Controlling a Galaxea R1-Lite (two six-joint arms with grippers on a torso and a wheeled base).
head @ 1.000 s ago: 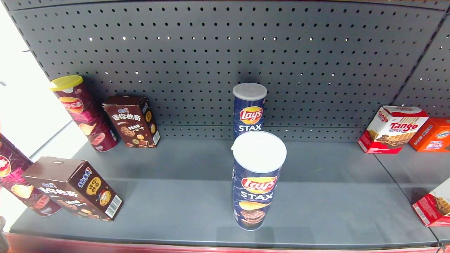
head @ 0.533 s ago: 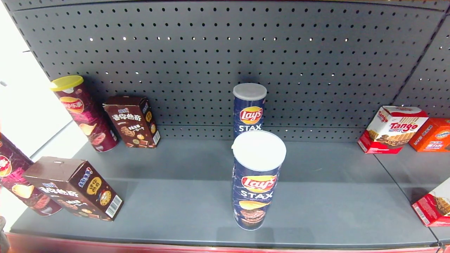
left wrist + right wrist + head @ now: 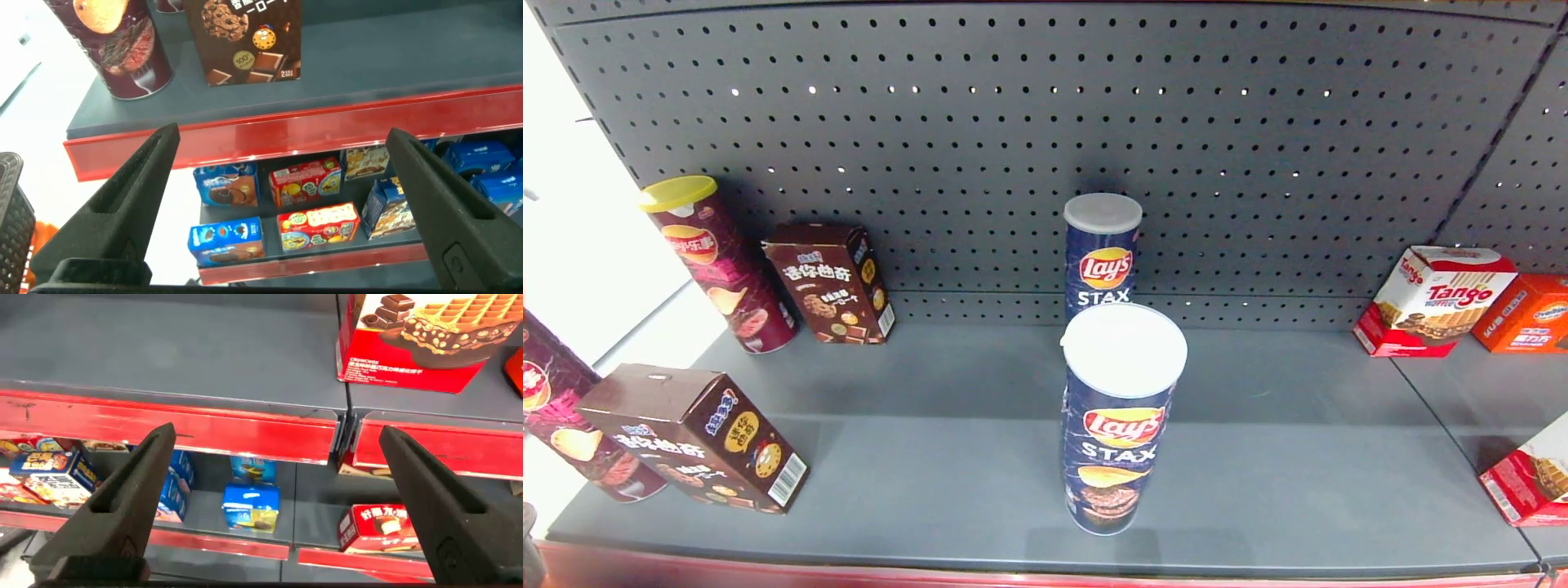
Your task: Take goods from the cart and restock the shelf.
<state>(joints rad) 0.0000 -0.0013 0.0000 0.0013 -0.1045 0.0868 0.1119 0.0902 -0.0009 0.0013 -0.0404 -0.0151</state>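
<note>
Two blue chip cans stand upright on the grey shelf (image 3: 1282,482) in the head view, one near the front (image 3: 1119,416) and one behind it (image 3: 1101,253) against the pegboard. My left gripper (image 3: 282,204) is open below the shelf's red front lip (image 3: 270,135), under a brown cookie box (image 3: 242,37) and a maroon can (image 3: 114,41). My right gripper (image 3: 274,498) is open too, before the red lip (image 3: 188,429) and below a red wafer box (image 3: 425,335). Nothing lies between either pair of fingers.
At the shelf's left stand a maroon can with a yellow lid (image 3: 715,261), two brown cookie boxes (image 3: 829,282) (image 3: 694,437) and another maroon can (image 3: 556,408). Red and orange boxes (image 3: 1437,298) (image 3: 1523,310) stand at the right. Lower shelves hold small blue and red boxes (image 3: 306,184) (image 3: 253,502).
</note>
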